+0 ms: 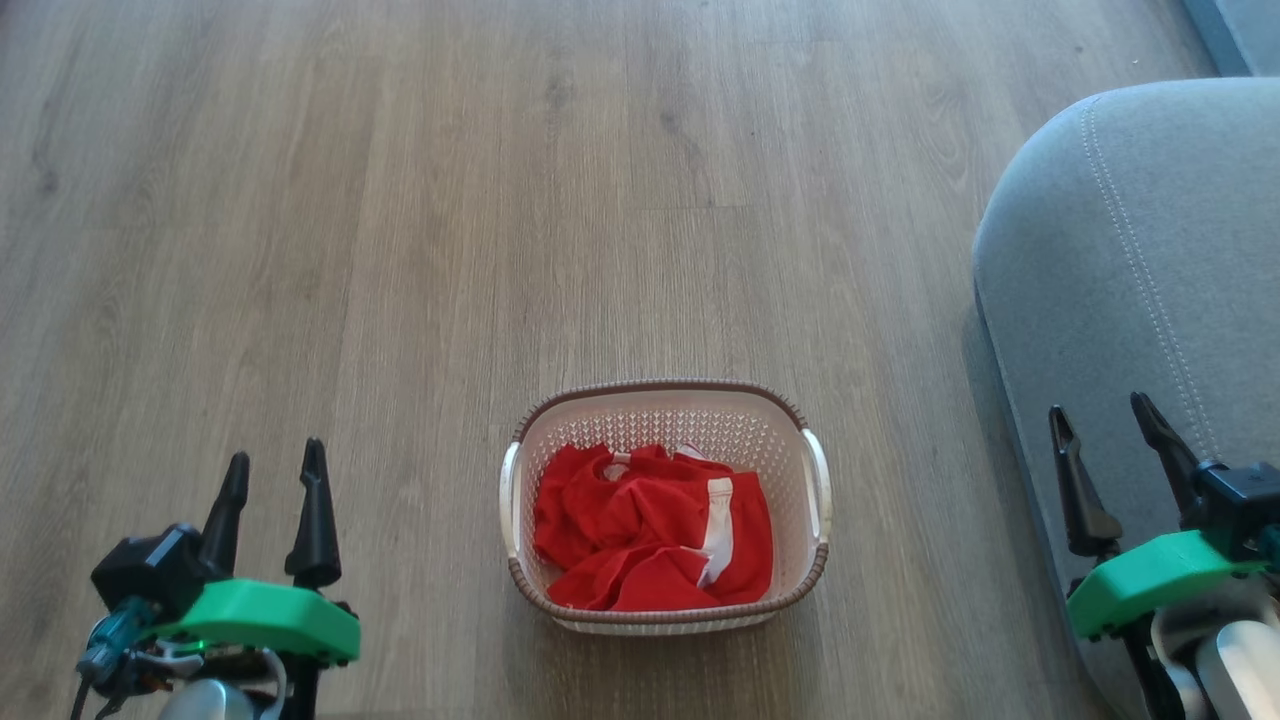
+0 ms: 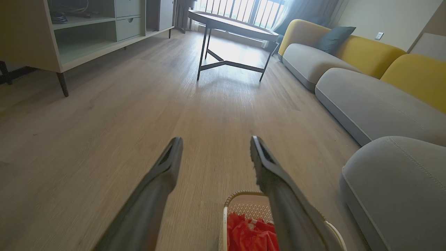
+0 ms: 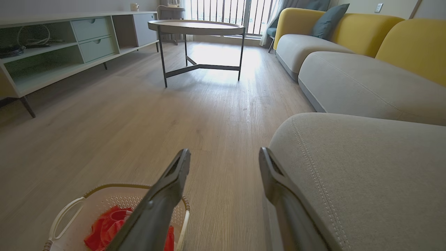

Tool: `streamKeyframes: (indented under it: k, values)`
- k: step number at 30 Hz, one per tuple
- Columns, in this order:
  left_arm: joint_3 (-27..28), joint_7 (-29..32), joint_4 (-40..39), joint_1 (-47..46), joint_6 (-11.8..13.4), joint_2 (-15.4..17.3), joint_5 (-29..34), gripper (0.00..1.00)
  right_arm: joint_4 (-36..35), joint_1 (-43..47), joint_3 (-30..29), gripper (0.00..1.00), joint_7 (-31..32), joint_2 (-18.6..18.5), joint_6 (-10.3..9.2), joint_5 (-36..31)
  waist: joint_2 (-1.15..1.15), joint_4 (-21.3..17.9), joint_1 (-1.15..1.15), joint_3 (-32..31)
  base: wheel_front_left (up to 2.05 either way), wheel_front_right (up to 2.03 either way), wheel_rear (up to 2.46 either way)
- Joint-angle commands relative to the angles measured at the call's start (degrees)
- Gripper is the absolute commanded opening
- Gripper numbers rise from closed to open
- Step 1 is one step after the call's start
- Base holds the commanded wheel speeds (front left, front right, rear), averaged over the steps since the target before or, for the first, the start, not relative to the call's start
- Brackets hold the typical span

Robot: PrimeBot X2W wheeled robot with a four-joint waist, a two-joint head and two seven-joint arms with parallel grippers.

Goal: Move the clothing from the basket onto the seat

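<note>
Seat: your large grey fabric-upholstered seat (image 1: 1130, 250) lies at right, cut off by the frame | Basket: small cream perforated plastic basket (image 1: 690, 420) on the wood-look floor (image 1: 400, 250), between your arms | Clothing: crumpled bright red fabric clothing (image 1: 640, 530) inside the basket, garment count unclear | Grippers: left gripper (image 1: 275, 455) and right gripper (image 1: 1097, 405) both spread wide, empty

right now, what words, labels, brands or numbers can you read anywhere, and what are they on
No readable text in any view.
Red clothing: crumpled in the basket; only white trim on the folds facing up, no lettering.
Basket: plain rim and walls; the clothing covers its floor.
Grey seat: stitching only.
Cup on the cabinet: too small to tell.
</note>
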Motion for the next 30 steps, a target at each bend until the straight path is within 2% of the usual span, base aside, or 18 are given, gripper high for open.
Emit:
streamKeyframes:
  k: [1,20,30]
  values:
    - [1.82,-0.56,-1.85,-2.98,-0.36,1.19,0.48,1.00,-1.59,-0.38,0.18,1.00,-0.77,-2.00,0.41,-0.25,0.00,0.00,0.00,0.00,0.00,0.00,0.00]
    - [1.59,-0.56,-1.55,-3.78,-0.36,1.52,0.34,1.00,-1.74,-0.95,-0.26,1.00,-0.77,-1.24,0.41,-0.43,0.00,0.16,0.00,1.63,0.00,0.00,0.00]
    - [1.00,-0.56,-2.21,-6.99,-0.36,1.91,0.36,1.00,-3.37,-4.13,-0.46,1.00,-0.77,-0.06,0.41,-1.08,0.00,0.15,0.00,8.37,0.00,0.00,0.00]
